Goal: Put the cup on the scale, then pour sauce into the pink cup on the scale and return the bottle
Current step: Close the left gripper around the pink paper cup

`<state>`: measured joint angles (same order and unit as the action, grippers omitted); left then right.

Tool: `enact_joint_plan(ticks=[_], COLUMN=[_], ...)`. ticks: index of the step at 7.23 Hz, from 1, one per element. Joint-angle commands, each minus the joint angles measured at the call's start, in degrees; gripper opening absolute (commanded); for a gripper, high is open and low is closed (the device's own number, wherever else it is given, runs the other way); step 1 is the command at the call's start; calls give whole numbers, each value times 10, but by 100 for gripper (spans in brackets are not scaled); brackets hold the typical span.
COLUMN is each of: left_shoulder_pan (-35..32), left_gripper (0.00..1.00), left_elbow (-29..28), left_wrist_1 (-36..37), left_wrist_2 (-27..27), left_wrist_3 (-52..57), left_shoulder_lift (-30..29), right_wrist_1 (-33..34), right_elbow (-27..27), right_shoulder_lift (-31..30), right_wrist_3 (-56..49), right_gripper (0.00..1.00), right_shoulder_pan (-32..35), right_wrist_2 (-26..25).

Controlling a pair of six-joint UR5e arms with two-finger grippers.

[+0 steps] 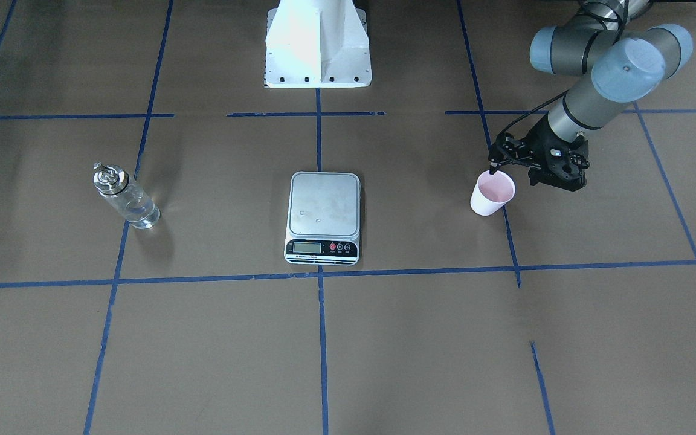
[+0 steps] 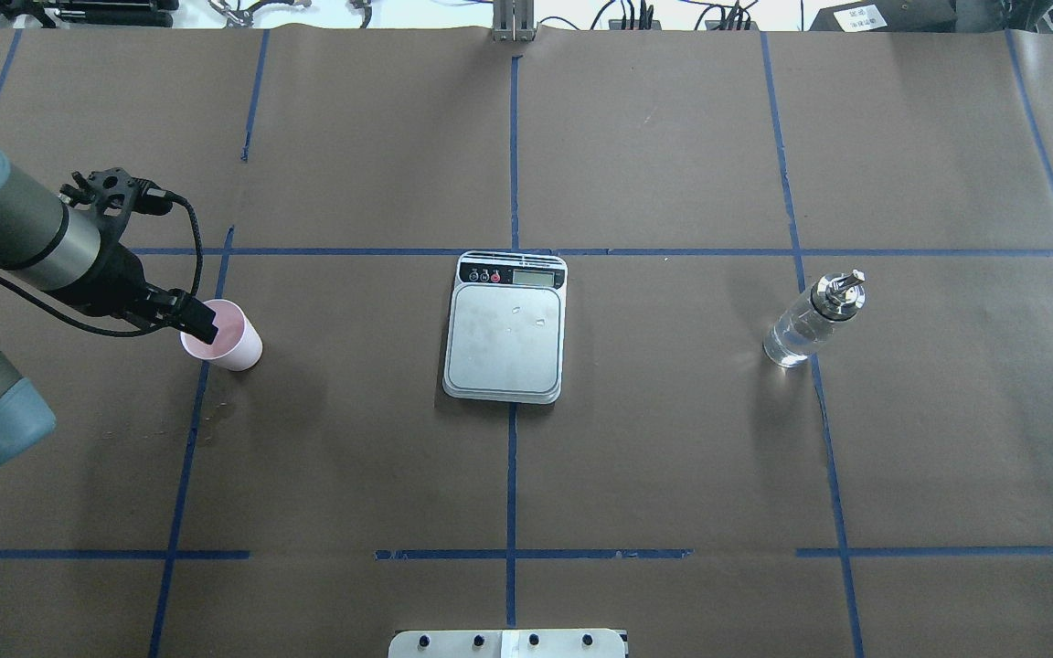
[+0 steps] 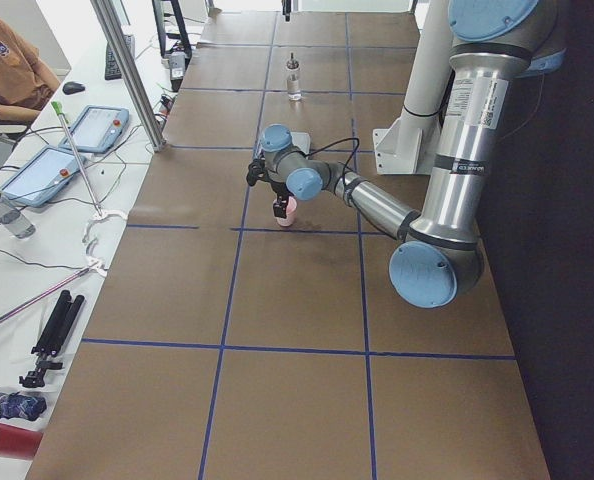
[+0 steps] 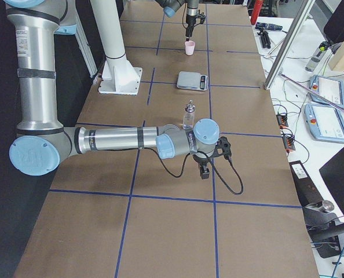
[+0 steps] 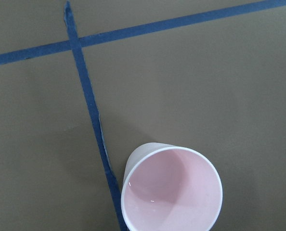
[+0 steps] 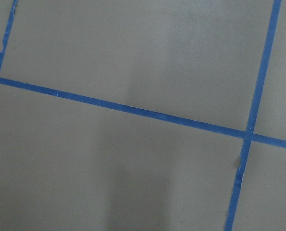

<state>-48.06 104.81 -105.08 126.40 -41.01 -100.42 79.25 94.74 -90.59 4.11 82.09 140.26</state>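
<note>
The pink cup [image 1: 493, 193] [image 2: 227, 338] stands upright on the table, well to the robot's left of the scale [image 1: 324, 205] [image 2: 505, 343]. My left gripper [image 1: 512, 171] [image 2: 184, 313] is open and points down at the cup's rim. Both fingers are still above the rim. The left wrist view shows the empty cup [image 5: 172, 192] from above. The bottle [image 1: 127, 199] [image 2: 810, 320] of clear sauce stands alone on the scale's other side. My right gripper [image 4: 204, 172] hangs low over bare table near the bottle [image 4: 189, 116]. I cannot tell whether it is open or shut.
Blue tape lines divide the brown table into squares. The white robot base [image 1: 318, 42] stands behind the scale. Beyond the table's far side, in the exterior left view, are tablets [image 3: 92, 125], cables and a seated person [image 3: 7, 70].
</note>
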Motion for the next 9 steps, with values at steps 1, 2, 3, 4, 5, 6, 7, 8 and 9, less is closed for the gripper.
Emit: enact_joint_plan(ticks=[1, 2, 3, 4, 5, 6, 7, 8, 9], left_shoulder_pan=[1, 2, 2, 3, 3, 8, 11, 17, 20], left_gripper=[85, 82, 77, 73, 71, 71, 70, 61, 53], left_elbow=[-13, -16, -21, -32, -43, -46, -51, -56, -55], left_wrist_1=[-1, -2, -3, -4, -3, -3, -4, -4, -4], left_wrist_2=[-17, -17, -17, -17, -17, -17, -17, -17, -17], left_wrist_3=[1, 1, 1, 1, -1, -1, -2, -2, -2], left_shoulder_lift=[-3, -3, -5, -8, -21, -22, -23, -24, -24], right_wrist_1=[0, 0, 0, 0, 0, -1, -1, -1, 0], right_elbow=[2, -1, 0, 1, 1, 2, 2, 1, 2], right_shoulder_lift=[1, 1, 1, -1, -1, -1, -1, -1, -1], right_wrist_3=[-1, -1, -1, -1, -1, -1, -1, -1, -1], right_gripper=[100, 100, 100, 100, 100, 100, 100, 100, 100], right_shoulder_pan=[0, 0, 0, 0, 0, 0, 0, 0, 0], right_wrist_2=[2, 1, 2, 3, 3, 3, 3, 3, 3])
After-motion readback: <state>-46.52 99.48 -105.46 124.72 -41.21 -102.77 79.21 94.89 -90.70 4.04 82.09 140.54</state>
